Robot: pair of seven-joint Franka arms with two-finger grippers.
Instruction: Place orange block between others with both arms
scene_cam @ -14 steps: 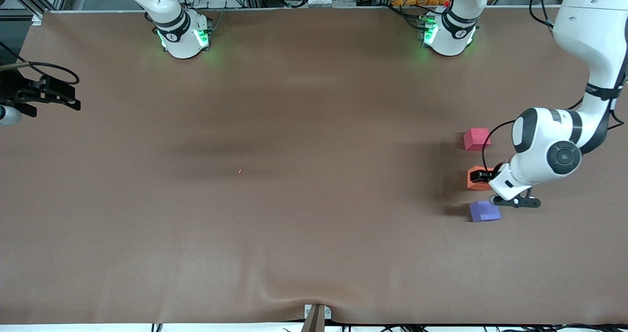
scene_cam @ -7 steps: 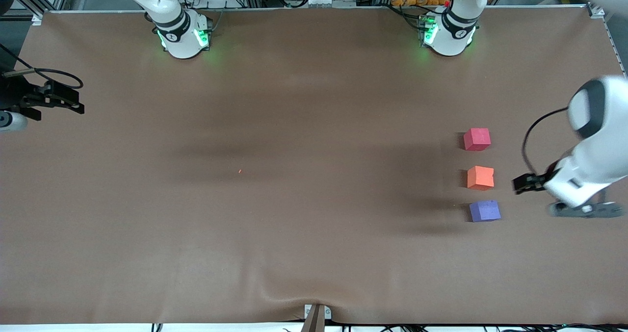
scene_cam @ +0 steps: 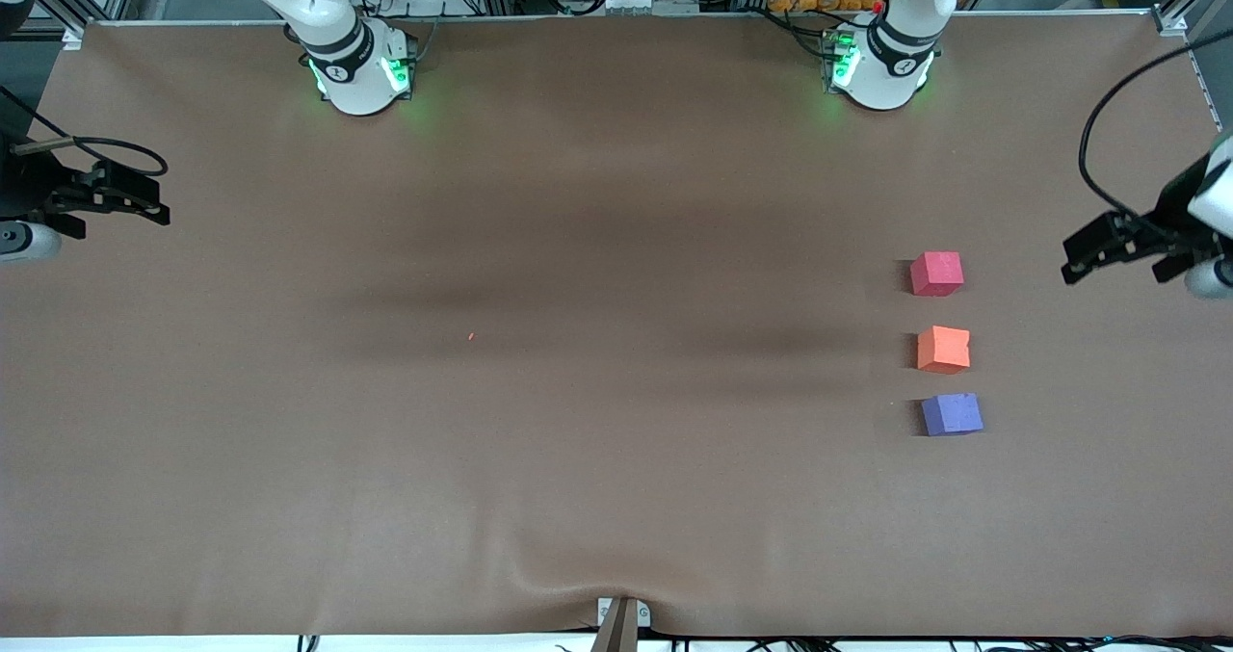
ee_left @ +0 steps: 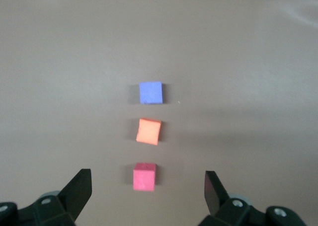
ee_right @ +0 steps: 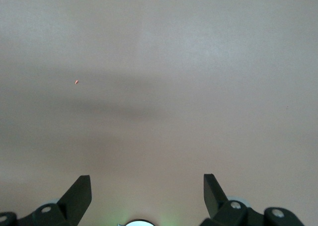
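Note:
Three small cubes stand in a row on the brown table toward the left arm's end. The orange block [scene_cam: 943, 349] [ee_left: 148, 131] sits in the middle, with the pinkish-red cube [scene_cam: 936, 273] [ee_left: 144, 177] farther from the front camera and the purple-blue cube [scene_cam: 952, 414] [ee_left: 150, 92] nearer to it. My left gripper [scene_cam: 1071, 259] [ee_left: 148, 185] hangs open and empty in the air over the table's edge at that end, apart from the cubes. My right gripper [scene_cam: 159, 204] [ee_right: 147, 186] is open and empty over the table's edge at the right arm's end, where that arm waits.
A tiny orange speck [scene_cam: 470, 336] [ee_right: 76, 81] lies on the brown table cover [scene_cam: 616, 199] near the middle. The two arm bases [scene_cam: 361, 69] [scene_cam: 881, 65] glow green along the table's farthest edge. A small bracket [scene_cam: 621, 615] sits at the nearest edge.
My left gripper has let go of the orange block and drawn back and up, away from the row toward the table's end. The orange block stays between the other two. The right arm barely shifted.

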